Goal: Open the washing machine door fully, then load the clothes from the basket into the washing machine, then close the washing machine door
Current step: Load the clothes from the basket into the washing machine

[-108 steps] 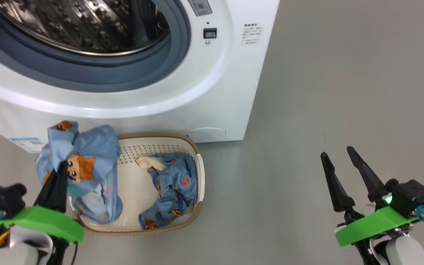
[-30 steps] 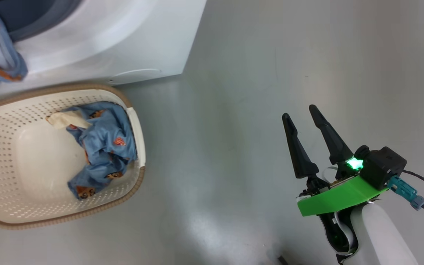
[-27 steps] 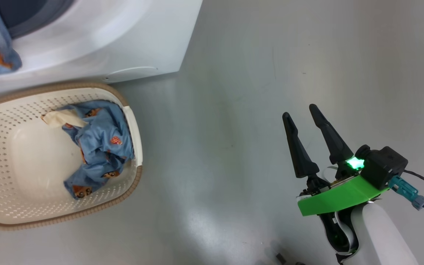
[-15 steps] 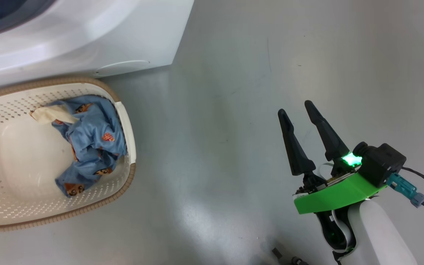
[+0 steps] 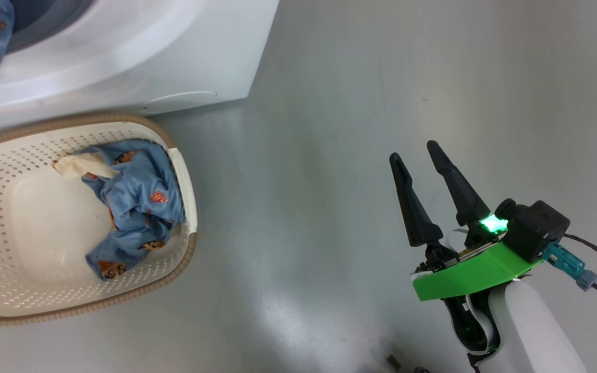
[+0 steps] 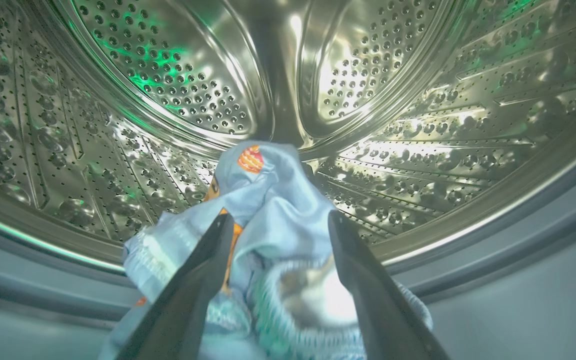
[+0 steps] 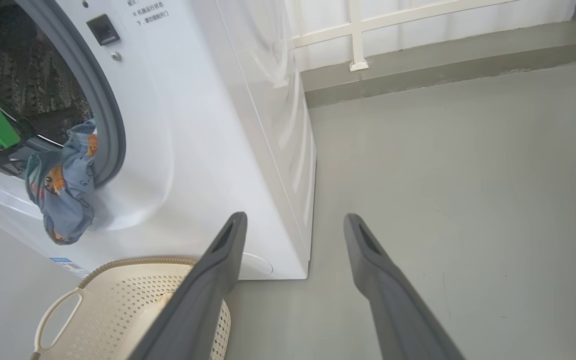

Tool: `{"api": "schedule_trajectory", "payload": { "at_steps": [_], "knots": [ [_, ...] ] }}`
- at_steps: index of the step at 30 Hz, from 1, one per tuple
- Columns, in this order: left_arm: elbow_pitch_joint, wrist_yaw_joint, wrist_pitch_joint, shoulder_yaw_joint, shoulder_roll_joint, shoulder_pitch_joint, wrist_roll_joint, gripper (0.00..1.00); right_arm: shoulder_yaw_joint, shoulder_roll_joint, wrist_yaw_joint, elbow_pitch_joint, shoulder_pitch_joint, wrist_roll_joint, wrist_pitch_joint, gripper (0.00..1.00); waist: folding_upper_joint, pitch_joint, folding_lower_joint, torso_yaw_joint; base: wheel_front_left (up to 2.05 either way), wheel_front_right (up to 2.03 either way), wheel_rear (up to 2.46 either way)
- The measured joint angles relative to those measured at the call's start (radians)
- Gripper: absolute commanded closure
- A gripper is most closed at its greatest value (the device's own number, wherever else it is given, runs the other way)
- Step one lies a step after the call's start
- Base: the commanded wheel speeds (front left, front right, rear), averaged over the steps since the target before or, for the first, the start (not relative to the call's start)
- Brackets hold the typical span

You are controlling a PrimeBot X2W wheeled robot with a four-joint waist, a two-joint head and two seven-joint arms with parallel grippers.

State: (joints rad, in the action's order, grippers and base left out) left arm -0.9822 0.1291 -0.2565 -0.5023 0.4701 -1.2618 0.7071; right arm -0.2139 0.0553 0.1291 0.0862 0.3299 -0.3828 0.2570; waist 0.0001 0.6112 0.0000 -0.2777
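One garment is draped at the washing machine mouth, between the fingers of the spread left pincer; more clothes are heaped in the basket. The right pincer is held apart.

washing machine: one; upper left of the head view
basket: one; left side, just below the machine
clothes: two bunches; one in the basket; one at the machine's round mouth
grippers: two; right gripper at the lower right; left gripper bottom middle of its wrist view
fingers: two on each; four in all
handle: one to see on the basket
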Motion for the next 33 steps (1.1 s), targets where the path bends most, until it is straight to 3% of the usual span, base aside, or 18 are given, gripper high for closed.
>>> {"api": "schedule_trajectory", "payload": {
  "at_steps": [6,12,18,24,33],
  "knots": [
    [-0.02,0.0,0.0,-0.048,-0.007,-0.009,0.037,0.0,0.0,0.0,0.0,0.002,0.0,0.0,0.0,0.0,0.0,-0.009,0.0,0.01,0.0,0.0,0.0],
    [0.018,0.0,0.0,-0.026,-0.011,-0.007,0.073,0.0,0.005,0.0,0.0,0.002,0.0,0.0,0.0,0.0,0.0,-0.006,0.0,0.021,0.0,0.0,0.0],
    [0.148,0.0,0.0,0.109,-0.034,0.074,0.067,0.0,0.032,0.0,0.0,0.002,0.0,0.005,0.0,0.0,-0.0001,-0.012,0.0,0.044,0.0,0.0,0.0],
    [0.274,0.0,0.0,0.251,-0.095,0.225,-0.02,0.0,0.044,0.0,0.0,0.003,0.001,0.021,0.0,0.0,0.0,-0.027,0.0,0.074,0.0,0.0,0.0],
    [0.416,0.0,0.0,0.366,-0.175,0.411,-0.145,0.0,0.07,0.0,0.0,0.011,-0.001,0.045,0.0,0.0,0.0,-0.067,0.0,0.109,0.0,0.0,0.0]
  ]
}}
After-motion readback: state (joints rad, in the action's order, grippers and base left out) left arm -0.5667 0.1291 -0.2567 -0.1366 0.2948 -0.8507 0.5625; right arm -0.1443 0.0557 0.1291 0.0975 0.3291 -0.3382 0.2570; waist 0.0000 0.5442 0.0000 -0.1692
